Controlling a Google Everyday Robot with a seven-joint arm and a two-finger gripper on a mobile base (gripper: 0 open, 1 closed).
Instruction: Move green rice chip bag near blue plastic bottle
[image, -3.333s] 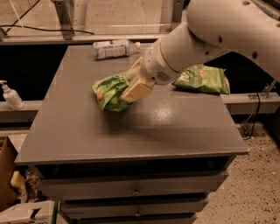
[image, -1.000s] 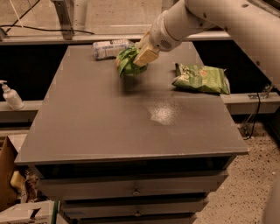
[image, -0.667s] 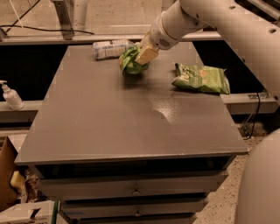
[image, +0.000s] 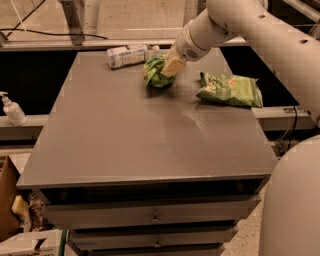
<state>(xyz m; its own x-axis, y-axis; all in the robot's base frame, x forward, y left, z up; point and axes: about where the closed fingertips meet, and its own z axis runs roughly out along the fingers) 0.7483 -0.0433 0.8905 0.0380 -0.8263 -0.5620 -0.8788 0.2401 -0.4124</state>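
Gripper (image: 171, 66) first: the cream-coloured two-finger tool on the big white robot arm (image: 240, 25) sits over the far part of the grey flat-topped counter (image: 125, 145), a little right of the middle. Its fingers are pinched onto the top of the bright green puffy rice chip bag (image: 155, 73), which bunches up where they bite.

The rice chip bag hangs low near the far edge, with a dark shadow right under it. I cannot tell whether its bottom is touching the counter or just clear of it.

Just beside it, towards the far left corner, lies the small clear plastic bottle (image: 127, 55) with the pale blue-white label, on its side along the far edge. Bag and bottle are close neighbours, maybe touching at the bottle's cap end, though that is hard to call.

By my reading the carry is essentially done, since the bag is already near the bottle. What remains is setting it down, spreading the fingers and lifting the arm clear without dragging the bag or knocking the bottle into a roll.

Further out, a paler, flatter rectangular green bag (image: 230, 90) lies by the right edge, well apart from the action. A white pump dispenser bottle (image: 12, 109) stands off the counter beyond the left edge.
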